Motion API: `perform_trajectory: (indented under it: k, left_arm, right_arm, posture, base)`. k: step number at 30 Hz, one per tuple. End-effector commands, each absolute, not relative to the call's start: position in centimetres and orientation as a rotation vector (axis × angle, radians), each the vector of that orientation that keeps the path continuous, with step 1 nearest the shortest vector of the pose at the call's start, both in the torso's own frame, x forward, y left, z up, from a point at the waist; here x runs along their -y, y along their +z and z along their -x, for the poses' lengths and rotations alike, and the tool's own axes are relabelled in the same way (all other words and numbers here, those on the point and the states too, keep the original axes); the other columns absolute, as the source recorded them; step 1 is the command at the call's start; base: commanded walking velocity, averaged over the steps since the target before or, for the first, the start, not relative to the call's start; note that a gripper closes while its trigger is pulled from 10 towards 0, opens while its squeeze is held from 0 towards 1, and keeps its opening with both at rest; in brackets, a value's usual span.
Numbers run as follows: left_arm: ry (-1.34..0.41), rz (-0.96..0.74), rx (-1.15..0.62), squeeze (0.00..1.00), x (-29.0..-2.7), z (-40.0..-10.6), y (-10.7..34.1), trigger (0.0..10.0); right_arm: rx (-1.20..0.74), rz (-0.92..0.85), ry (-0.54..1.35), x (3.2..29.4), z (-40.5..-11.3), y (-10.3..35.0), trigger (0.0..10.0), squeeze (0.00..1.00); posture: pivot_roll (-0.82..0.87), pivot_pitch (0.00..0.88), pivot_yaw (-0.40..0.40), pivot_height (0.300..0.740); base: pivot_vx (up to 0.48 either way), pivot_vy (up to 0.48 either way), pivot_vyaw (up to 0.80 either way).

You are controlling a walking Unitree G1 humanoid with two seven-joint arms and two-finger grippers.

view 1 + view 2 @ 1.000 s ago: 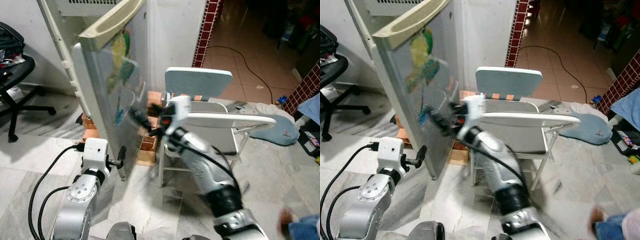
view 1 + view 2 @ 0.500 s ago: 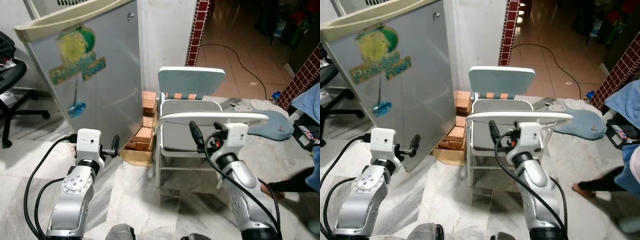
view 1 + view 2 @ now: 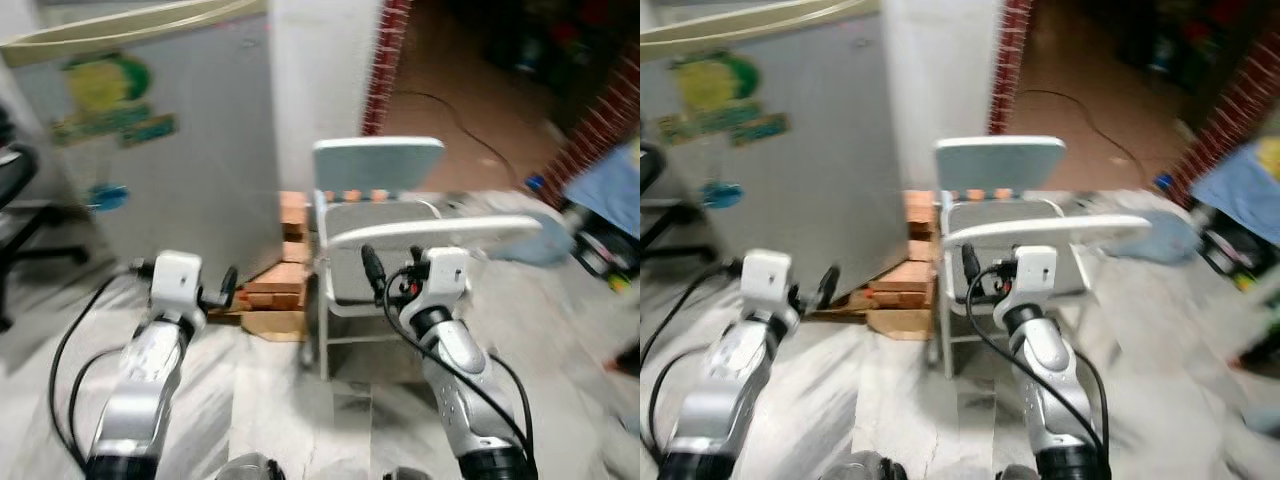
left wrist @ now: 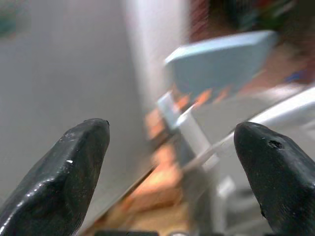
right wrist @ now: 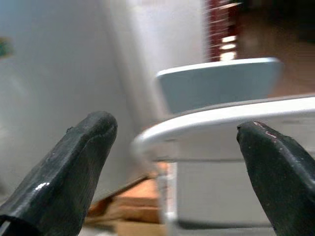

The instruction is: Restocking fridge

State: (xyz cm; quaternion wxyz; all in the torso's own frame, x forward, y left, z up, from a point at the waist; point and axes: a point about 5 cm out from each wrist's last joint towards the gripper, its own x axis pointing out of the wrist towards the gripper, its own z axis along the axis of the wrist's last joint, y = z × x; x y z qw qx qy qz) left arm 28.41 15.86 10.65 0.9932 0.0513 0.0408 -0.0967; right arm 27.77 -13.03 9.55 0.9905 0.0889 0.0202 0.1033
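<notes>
The silver fridge stands ahead on my left, its door shut, with a green and yellow sticker on the front. Low in front of the door, my left gripper is open and holds nothing; in the left wrist view the left gripper faces the fridge side and the chair. My right gripper is open and empty too, raised just before the chair's writing tablet. Between the right gripper's two black fingers that white rail shows up close. The whole picture is blurred.
One pale folding chair stands right of the fridge, directly ahead. Bricks and cardboard prop the fridge base. A black office chair is at far left. Behind lie a brick pillar, a floor cable, and clutter on the right.
The fridge door has swung from open to shut. My right arm has drawn back from the door to the chair. The view has shifted and gone blurry.
</notes>
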Motion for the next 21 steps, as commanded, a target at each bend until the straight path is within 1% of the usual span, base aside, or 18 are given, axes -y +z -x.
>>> perform_trajectory:
  k: [1, 3, 5, 7, 10, 16, 19, 21]
  left_arm:
    - [-0.237, -0.111, -0.085, 0.0, -15.1, -28.3, 10.3, 10.0]
    - [-0.244, -0.11, -0.077, 0.0, -14.8, -28.3, 10.5, 10.0]
    - [-0.27, -0.076, -0.088, 0.0, -14.8, -27.5, 10.4, 10.0]
    - [-0.278, -0.064, -0.099, 0.0, -14.9, -27.1, 10.2, 10.0]
    - [-0.253, -0.075, -0.142, 0.0, -15.8, -26.0, 8.7, 10.0]
    - [-0.2, -0.061, -0.098, 0.0, -16.3, -26.6, 9.7, 10.0]
    - [-0.184, -0.061, -0.082, 0.0, -16.5, -26.6, 10.2, 10.0]
    - [-0.179, -0.062, -0.088, 0.0, -16.7, -26.2, 10.1, 10.0]
  right_arm:
    - [-0.029, -0.184, 0.183, 13.5, -28.2, 9.8, 10.0, 0.0]
    - [-0.033, -0.195, 0.179, 13.5, -28.3, 9.8, 10.0, 0.0]
    - [-0.026, -0.204, 0.18, 13.4, -28.2, 10.0, 10.0, 0.0]
    - [-0.021, -0.21, 0.181, 13.4, -28.0, 10.0, 10.0, 0.0]
    - [0.006, -0.208, 0.154, 13.7, -27.5, 10.3, 10.0, 0.0]
    - [0.002, -0.177, 0.11, 14.8, -27.4, 10.5, 10.0, 0.0]
    - [-0.01, -0.184, 0.116, 14.9, -27.5, 10.4, 10.0, 0.0]
    - [0.008, -0.156, 0.179, 14.4, -27.6, 10.8, 10.0, 0.0]
  posture:
    - [0.06, 0.0, 0.024, 0.74]
    - [0.07, 0.0, 0.022, 0.74]
    - [0.06, 0.026, 0.036, 0.74]
    - [0.06, 0.027, 0.039, 0.74]
    - [0.05, 0.03, 0.048, 0.74]
    - [0.07, 0.043, 0.022, 0.74]
    - [0.07, 0.048, 0.013, 0.74]
    - [0.08, 0.048, 0.01, 0.74]
  base:
    - [0.0, 0.48, -0.8]
    - [0.0, 0.48, -0.8]
    - [0.0, 0.48, -0.68]
    - [0.0, 0.48, -0.57]
    - [0.0, 0.48, 0.0]
    - [0.0, 0.48, 0.0]
    - [0.0, 0.48, 0.0]
    - [0.0, 0.48, 0.0]
